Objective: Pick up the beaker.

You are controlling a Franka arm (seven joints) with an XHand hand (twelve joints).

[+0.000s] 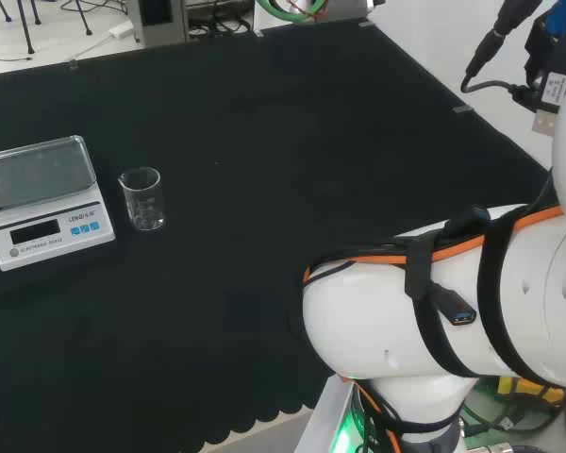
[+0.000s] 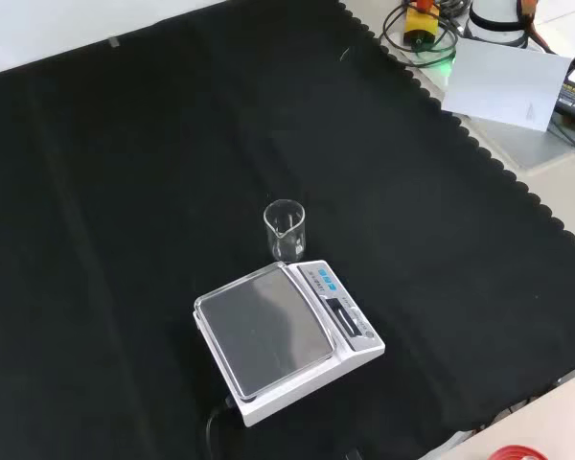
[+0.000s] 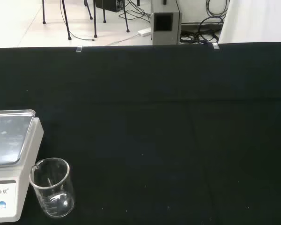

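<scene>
Beaker [image 1: 142,198] upright just beside scale [image 1: 45,201]

A white scale [image 1: 45,201] — steel pan on top — sits on the black cloth [image 1: 292,151]

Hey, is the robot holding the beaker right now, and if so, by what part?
No, nothing is held. The beaker stands free and upright on the black cloth, beside the scale, with nothing touching it.
</scene>
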